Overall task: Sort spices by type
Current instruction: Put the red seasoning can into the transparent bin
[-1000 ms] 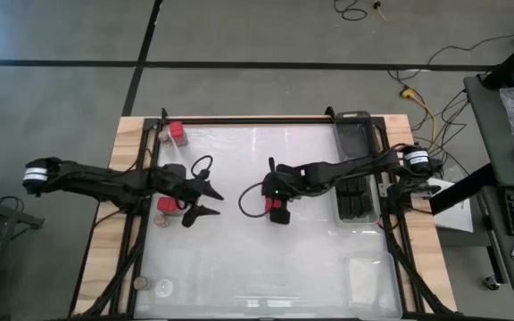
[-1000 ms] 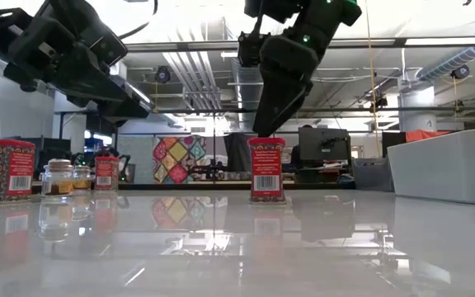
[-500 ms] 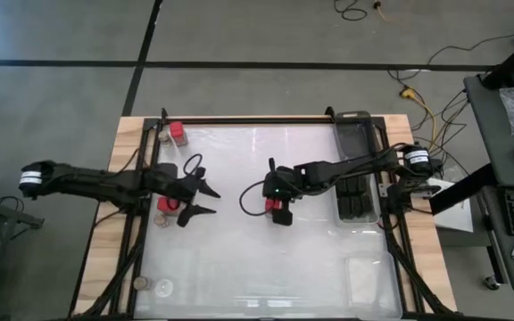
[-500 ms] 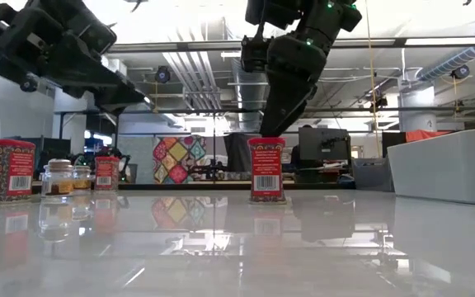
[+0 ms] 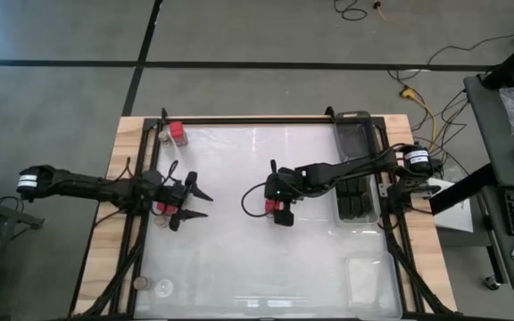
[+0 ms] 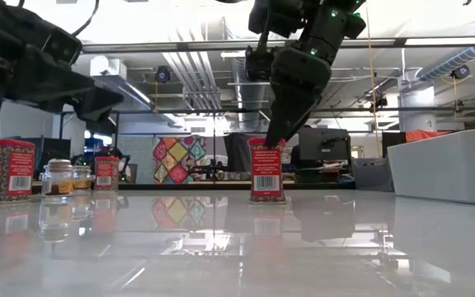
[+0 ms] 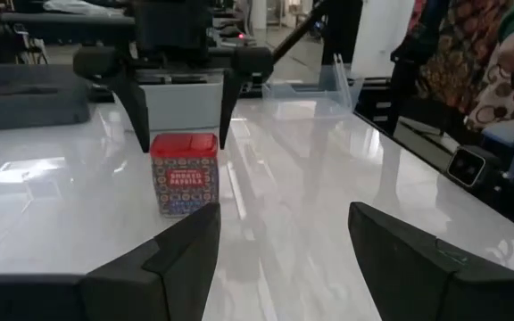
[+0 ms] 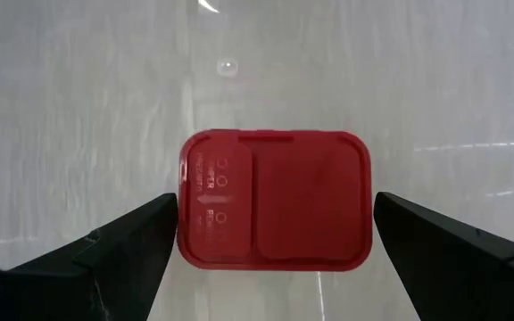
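Note:
A red spice tin point(image 5: 280, 214) stands upright on the white table, near its middle. My right gripper point(image 8: 275, 205) hangs over it, pointing steeply down and open. Its fingers point(image 7: 139, 125) stand on either side of the tin's lid point(image 8: 275, 198), with almost no gap showing on each side. My left gripper point(image 5: 205, 204) is open and holds nothing. It sits at the table's left, pointing almost level toward the tin point(image 7: 184, 174). Another red tin point(image 5: 162, 209) is partly hidden under the left arm.
A red tin point(image 5: 177, 134) and a small jar point(image 5: 163, 136) stand at the far left corner, and two jars point(image 5: 150, 285) at the near left. A clear tray point(image 5: 357, 134) holding dark blocks point(image 5: 355, 201) lies along the right side. A smaller clear tray point(image 5: 364, 278) is near right.
My left gripper has drawn back toward the table's left edge and risen slightly, tipping from a downward slant to nearly level. Its fingers stay open. The red tin in the middle has not moved.

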Controlling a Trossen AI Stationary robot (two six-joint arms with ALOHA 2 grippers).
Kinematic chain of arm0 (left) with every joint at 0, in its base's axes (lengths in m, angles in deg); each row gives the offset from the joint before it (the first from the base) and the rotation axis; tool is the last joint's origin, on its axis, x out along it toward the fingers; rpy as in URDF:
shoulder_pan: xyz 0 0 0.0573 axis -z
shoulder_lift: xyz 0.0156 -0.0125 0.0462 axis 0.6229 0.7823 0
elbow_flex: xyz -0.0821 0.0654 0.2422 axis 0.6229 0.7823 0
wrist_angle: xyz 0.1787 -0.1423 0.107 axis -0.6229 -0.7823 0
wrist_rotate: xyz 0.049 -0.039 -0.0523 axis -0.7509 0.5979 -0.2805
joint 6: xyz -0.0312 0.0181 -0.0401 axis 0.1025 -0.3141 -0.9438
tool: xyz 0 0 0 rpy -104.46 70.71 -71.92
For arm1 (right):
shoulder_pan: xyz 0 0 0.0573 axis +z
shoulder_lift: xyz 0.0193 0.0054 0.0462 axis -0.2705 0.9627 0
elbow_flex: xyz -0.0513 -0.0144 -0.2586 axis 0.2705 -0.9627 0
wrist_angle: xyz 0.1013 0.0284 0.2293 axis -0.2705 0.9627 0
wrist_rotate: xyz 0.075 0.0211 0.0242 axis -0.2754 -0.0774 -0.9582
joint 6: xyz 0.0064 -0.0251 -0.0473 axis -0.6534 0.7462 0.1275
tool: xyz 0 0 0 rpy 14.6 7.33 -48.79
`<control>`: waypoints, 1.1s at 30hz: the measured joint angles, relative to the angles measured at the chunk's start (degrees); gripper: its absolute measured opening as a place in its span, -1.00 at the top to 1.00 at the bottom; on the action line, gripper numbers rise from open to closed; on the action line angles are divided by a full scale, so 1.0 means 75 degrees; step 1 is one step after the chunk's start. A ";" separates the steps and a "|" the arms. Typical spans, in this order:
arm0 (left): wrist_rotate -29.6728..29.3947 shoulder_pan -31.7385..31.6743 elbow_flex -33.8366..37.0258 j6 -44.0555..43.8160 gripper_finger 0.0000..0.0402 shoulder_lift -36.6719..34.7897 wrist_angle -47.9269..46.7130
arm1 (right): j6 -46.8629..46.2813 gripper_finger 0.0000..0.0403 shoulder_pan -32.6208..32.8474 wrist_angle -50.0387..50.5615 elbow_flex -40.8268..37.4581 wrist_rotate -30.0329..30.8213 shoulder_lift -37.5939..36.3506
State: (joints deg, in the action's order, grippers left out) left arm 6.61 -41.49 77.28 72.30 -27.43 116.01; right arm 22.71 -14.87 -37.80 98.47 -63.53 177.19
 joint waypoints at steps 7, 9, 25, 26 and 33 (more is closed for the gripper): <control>0.0002 -0.0002 -0.0056 -0.0283 -0.16 0.0033 -0.0165 | 0.0085 -0.83 0.0000 -0.0603 -0.0126 -0.0002 0.0013; 0.0005 -0.0002 -0.0001 -0.0313 -0.16 0.0027 -0.0161 | 0.0060 -0.83 0.0000 -0.0664 -0.0157 -0.0003 0.0097; -0.0010 0.0004 -0.0127 0.0165 -0.16 0.0080 -0.0029 | 0.0055 -0.58 0.0000 -0.0807 -0.0229 -0.0006 0.0281; -0.0010 0.0004 -0.0161 0.0165 -0.16 0.0106 -0.0047 | 0.0055 -0.55 0.0000 -0.0814 -0.0229 -0.0002 0.0285; -0.0014 0.0004 -0.0196 0.0040 -0.16 0.0193 -0.0051 | 0.0061 -0.58 0.0000 -0.0799 -0.0229 -0.0005 0.0253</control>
State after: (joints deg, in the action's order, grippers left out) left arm 6.51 -41.47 75.81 72.59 -25.98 115.63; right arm 23.17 -14.87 -43.79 96.76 -63.57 179.09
